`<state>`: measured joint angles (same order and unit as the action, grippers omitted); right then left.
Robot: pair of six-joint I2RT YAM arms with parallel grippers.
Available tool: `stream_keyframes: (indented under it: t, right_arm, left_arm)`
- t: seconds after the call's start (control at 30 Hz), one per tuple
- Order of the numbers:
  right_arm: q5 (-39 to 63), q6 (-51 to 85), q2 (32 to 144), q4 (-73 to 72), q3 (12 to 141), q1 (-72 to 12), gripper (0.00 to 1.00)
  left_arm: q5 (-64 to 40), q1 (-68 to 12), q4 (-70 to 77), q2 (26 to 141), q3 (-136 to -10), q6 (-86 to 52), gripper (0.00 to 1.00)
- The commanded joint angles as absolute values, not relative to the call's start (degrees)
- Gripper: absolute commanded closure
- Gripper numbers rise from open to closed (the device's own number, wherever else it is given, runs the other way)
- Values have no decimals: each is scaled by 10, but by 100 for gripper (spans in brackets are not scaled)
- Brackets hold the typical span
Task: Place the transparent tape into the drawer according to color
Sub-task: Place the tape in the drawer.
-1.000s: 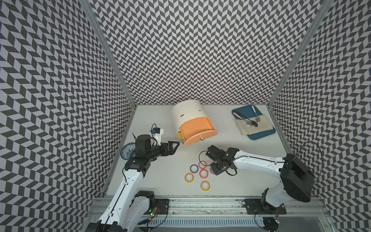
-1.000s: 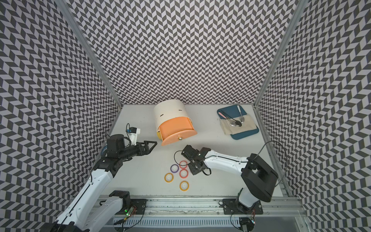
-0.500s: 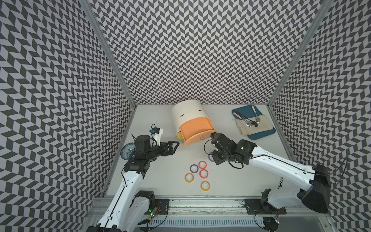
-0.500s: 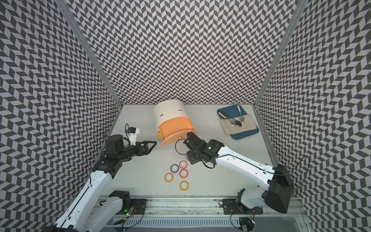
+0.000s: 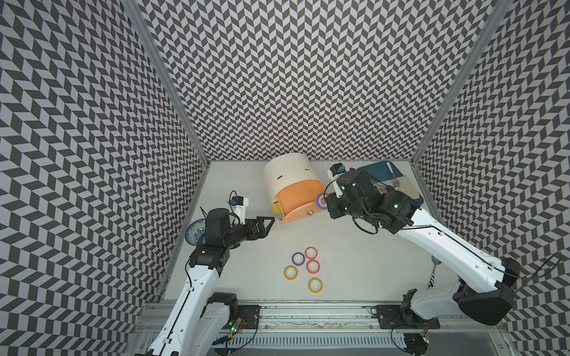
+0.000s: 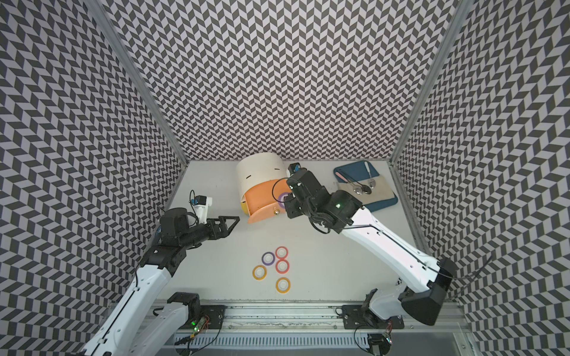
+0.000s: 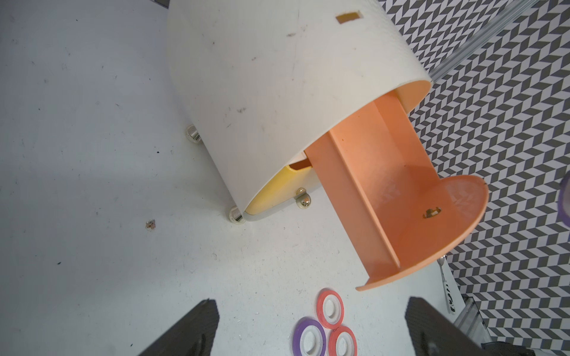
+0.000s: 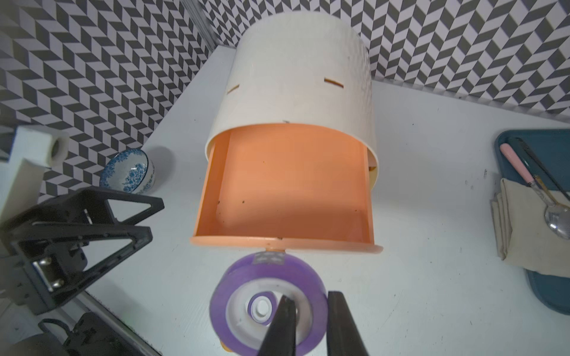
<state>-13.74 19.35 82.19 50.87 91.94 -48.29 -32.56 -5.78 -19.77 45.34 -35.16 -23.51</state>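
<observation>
Right end effector (image 8: 308, 297) is pressed nearly together, pinching the wall of one purple tape roll (image 8: 262, 274), one finger inside the white core and one outside the rim. Roll is held in the air, clear of the counter (image 5: 354, 271). It sits just off the front panel of the peach drawer (image 5: 296, 197), near the knob (image 5: 311, 212), and is not inside the drawer. In both top views it shows at the drawer's front corner on the tray side of the cabinet (image 5: 288, 172). Peach drawer is the top one and is pulled well out of the cabinet. Yellow drawer (image 7: 277, 188) below it shows only a sliver and looks pushed in. Five other rolls lie flat on the counter in a loose cluster in front of the cabinet, well apart from it: a purple roll (image 5: 298, 258), two red-pink rolls (image 5: 311, 252) and (image 5: 312, 266), and two yellow-orange rolls (image 5: 291, 272) and (image 5: 315, 284). The purple one and the two red-pink ones are touching or nearly so, and the yellow-orange pair lies farther from the cabinet. Left end effector (image 5: 267, 222) is spread wide and grips nothing. It hovers near the cabinet's front corner on the bowl side, pointing toward the drawer. Blue-patterned bowl (image 5: 194, 232) sits by the wall on that same side of the cabinet, behind the left arm. Blue tray (image 6: 382, 200) with a cloth and spoons sits beside the cabinet on the opposite side.
</observation>
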Motion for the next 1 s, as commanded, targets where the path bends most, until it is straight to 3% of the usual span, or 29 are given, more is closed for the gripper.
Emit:
stream_keyframes:
  t: [0.0, 0.5, 0.63, 0.73, 0.97]
  right_arm:
    - [-147, 166, 862, 479, 951, -467, 100]
    - [-105, 142, 962, 434, 973, -443, 98]
    - [-100, 138, 967, 430, 973, -443, 67]
    - [-101, 136, 966, 427, 976, -443, 51]
    - [-119, 135, 946, 426, 977, -441, 37]
  left_arm:
    - [-308, -72, -220, 439, -349, -252, 0]
    - [-187, -209, -261, 429, -348, -303, 0]
    - [-174, -223, -263, 428, -348, -309, 0]
    - [-173, -231, -264, 431, -348, -309, 0]
    - [-147, -277, -271, 439, -352, -316, 0]
